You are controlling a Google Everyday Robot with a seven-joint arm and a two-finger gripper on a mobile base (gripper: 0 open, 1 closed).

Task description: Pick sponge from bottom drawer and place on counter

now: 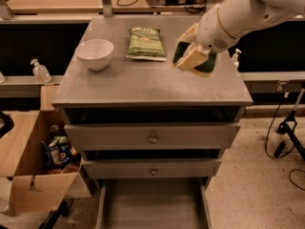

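My gripper (194, 55) is shut on the sponge (193, 58), dark green over pale yellow foam, and holds it tilted above the right part of the grey counter (143, 85). The white arm reaches in from the upper right. The bottom drawer (152, 206) stands pulled open at the foot of the cabinet, and its plank floor shows nothing on it.
A white bowl (95, 54) sits at the counter's left and a green snack bag (146, 44) at its back middle. Two shut drawer fronts with knobs (152, 138) are above the open drawer. An open cardboard box (35, 156) stands to the left. Cables lie on the floor at right.
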